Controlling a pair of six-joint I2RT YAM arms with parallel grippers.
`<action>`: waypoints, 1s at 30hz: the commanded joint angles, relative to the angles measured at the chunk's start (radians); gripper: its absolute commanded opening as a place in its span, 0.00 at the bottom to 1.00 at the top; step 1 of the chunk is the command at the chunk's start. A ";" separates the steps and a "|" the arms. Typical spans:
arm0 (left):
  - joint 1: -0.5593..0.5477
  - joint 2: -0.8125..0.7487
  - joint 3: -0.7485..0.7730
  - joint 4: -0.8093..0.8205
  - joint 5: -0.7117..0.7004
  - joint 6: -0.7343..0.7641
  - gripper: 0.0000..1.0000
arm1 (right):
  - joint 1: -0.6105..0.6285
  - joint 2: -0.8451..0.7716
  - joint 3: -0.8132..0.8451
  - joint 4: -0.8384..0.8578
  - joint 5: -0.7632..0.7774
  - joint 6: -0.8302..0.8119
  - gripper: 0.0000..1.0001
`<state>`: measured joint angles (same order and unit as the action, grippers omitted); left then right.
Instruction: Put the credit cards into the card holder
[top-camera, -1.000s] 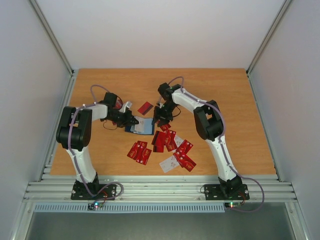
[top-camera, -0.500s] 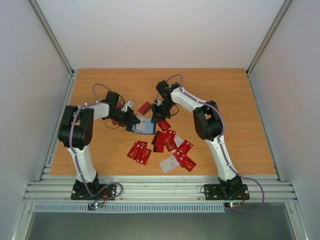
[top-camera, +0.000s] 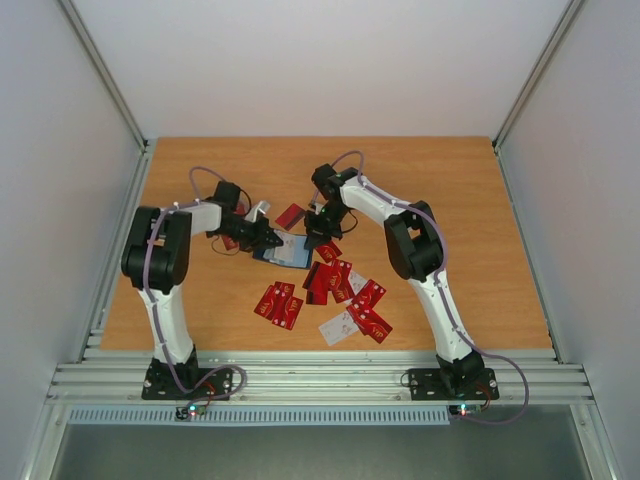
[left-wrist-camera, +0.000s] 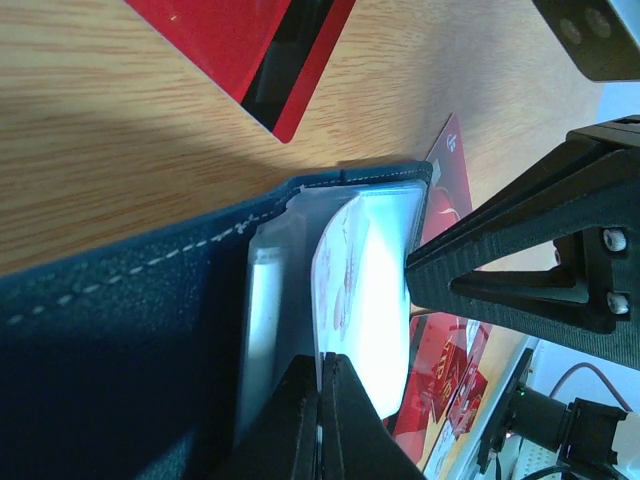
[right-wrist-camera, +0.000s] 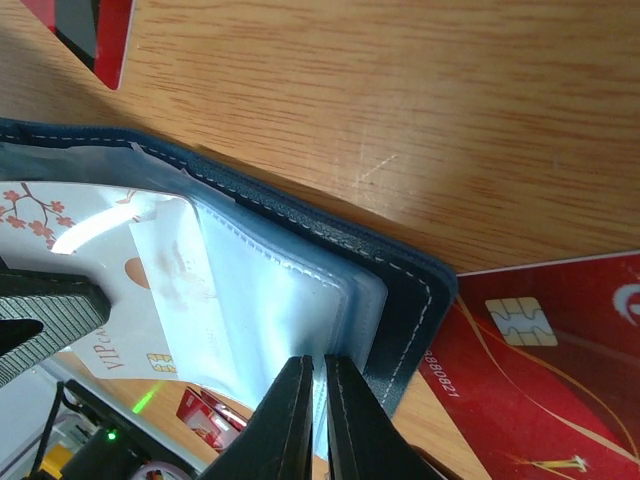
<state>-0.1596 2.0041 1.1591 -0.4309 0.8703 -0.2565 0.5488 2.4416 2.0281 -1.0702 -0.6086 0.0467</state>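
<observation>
Several credit cards (top-camera: 332, 285) strewn near card holder (top-camera: 288, 258), red card (top-camera: 290, 215) behind

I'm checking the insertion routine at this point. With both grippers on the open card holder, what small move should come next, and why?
Probably the left gripper should ease its pinched white card slightly further into the clear sleeve toward the right gripper, which pinches that sleeve of the card holder. Both sit shut on thin plastic, and the white card looks only partly seated, so it needs pushing further in.
</observation>
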 joint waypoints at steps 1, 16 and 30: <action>-0.026 0.068 0.019 -0.055 -0.011 0.050 0.01 | 0.008 0.043 -0.029 0.000 0.034 -0.016 0.07; -0.031 0.083 0.085 -0.283 -0.043 0.197 0.00 | -0.003 0.056 -0.020 0.005 0.010 -0.030 0.06; -0.065 0.075 0.016 -0.016 -0.074 -0.137 0.02 | -0.003 0.039 -0.037 0.017 -0.021 -0.013 0.07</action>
<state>-0.1822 2.0563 1.2083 -0.5205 0.8963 -0.2752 0.5415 2.4451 2.0201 -1.0725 -0.6399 0.0280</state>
